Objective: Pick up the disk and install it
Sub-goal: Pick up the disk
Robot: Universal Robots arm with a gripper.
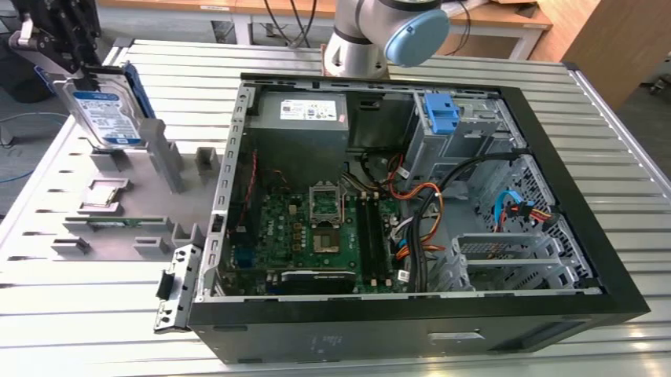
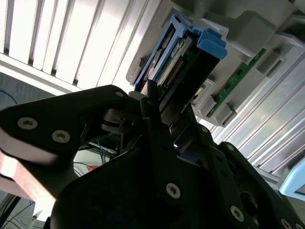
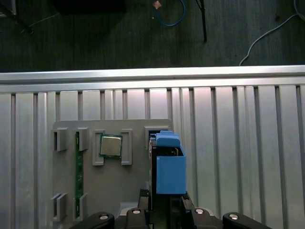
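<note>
Gripper (image 1: pixel 82 75), status: you had it clamped on the upper end of the disk (image 1: pixel 105 116), at the exterior view's far left and well apart from the computer case (image 1: pixel 419 322).

Hazard, at the grip: the hold looked narrow, taken at one end of a long flat piece. A quick turn could have let the disk swing or slide between the jaws.

Hazard, at the fixture (image 1: pixel 131 212): the disk's low edge hung close to the grey holder posts. You could not tell whether it was clear of its slot. A sideways move before a clean lift would likely have caught the blue bracket on a post and dragged the fixture. That would have disturbed the memory stick (image 3: pixel 77 167) and the processor chip (image 3: pixel 110 145) in their recesses beside it.

Hazard, at the case: the drive bay (image 1: pixel 472 129) beside the blue latch (image 1: pixel 441 114) stood in the far corner, with cables (image 1: pixel 419 212) looped nearby. A skewed approach could have jammed the rails or snagged a wire.

Item, disk:
- Flat silver rectangle, held upright on end.
- White-and-blue label turned toward the exterior camera.
- Blue plastic rail bracket along its sides.
- In the second wrist view (image 2: pixel 188 57), a row of connector pins showed along one edge.
- In the first wrist view (image 3: pixel 170 167), you saw the bracket's blue face above the fixture.
</note>
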